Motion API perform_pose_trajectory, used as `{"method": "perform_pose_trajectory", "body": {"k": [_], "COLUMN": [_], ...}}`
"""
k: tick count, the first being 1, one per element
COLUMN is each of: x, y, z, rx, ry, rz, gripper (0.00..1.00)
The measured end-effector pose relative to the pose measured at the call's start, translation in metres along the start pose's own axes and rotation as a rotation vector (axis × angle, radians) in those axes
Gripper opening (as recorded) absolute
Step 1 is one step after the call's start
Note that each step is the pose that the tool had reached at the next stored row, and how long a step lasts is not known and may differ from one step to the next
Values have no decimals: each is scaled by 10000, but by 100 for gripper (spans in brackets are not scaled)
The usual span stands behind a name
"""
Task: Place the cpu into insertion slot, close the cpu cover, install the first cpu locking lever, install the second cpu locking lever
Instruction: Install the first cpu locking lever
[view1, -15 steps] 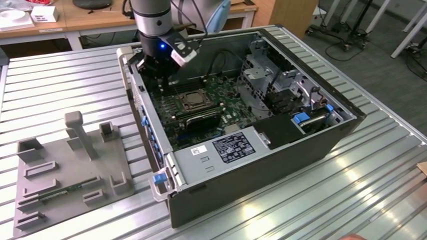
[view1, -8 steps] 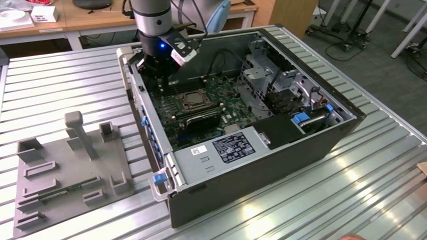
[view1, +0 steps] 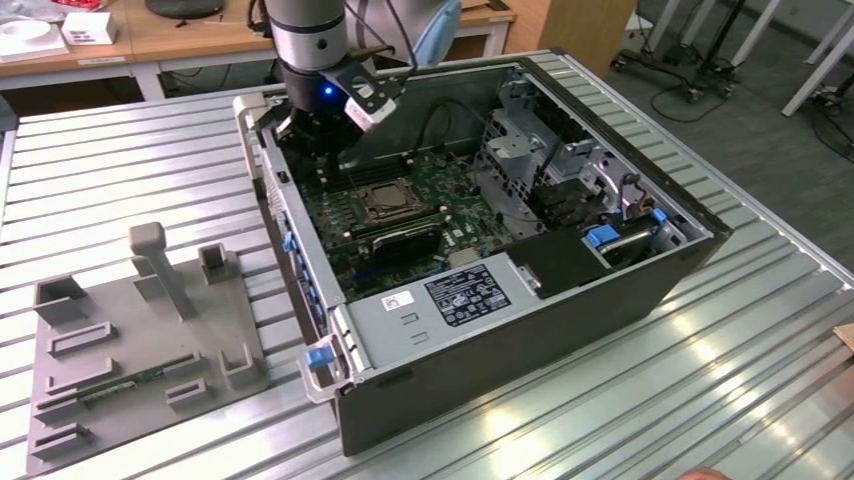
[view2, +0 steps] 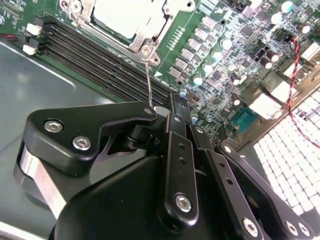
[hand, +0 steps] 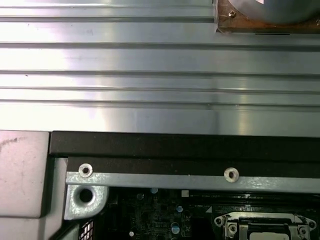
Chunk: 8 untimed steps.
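Locking lever (view2: 148, 80), seemingly straight from cpu cover (view2: 141, 44) toward tool (view2: 167, 108).

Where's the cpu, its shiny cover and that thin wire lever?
cpu (view2: 125, 17): second wrist view, on its pale flat top.
cpu cover (view2: 150, 37): second wrist view, on the frame's metal rim.
locking lever (view2: 148, 80): second wrist view, midway along the wire.

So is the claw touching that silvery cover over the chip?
Apart. In the second wrist view, black memory slots show between the gripper and the cpu cover.
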<state>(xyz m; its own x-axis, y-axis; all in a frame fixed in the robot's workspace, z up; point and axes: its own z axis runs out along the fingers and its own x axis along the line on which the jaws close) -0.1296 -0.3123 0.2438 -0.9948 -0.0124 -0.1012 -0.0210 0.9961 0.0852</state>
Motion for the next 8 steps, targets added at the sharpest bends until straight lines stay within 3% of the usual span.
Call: {"method": "perform_pose_trajectory", "body": {"k": [8], "x": [-16], "y": [0], "z": [1], "rx": [1], "ry": [1], "rz": [0], "gripper": [10]}}
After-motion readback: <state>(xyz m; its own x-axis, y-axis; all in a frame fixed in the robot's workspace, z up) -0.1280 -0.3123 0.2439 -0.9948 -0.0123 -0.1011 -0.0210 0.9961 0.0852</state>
